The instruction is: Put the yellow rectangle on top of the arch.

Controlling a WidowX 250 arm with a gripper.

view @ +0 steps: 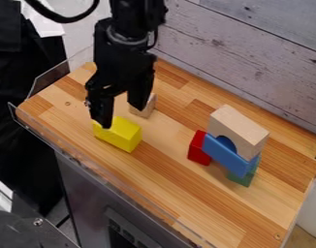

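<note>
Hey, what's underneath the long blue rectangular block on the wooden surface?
Under the blue block, a red rectangular block shows at one end and a green block at the other. The blue block partly covers both, so where they touch it can't be seen.

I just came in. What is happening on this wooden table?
A robot arm has its open gripper at the yellow block, which lies on the table. Nearby, a wooden arch stands on a blue block, seemingly held up by a red block and a green block. The yellow block is not yet on the arch.
</note>
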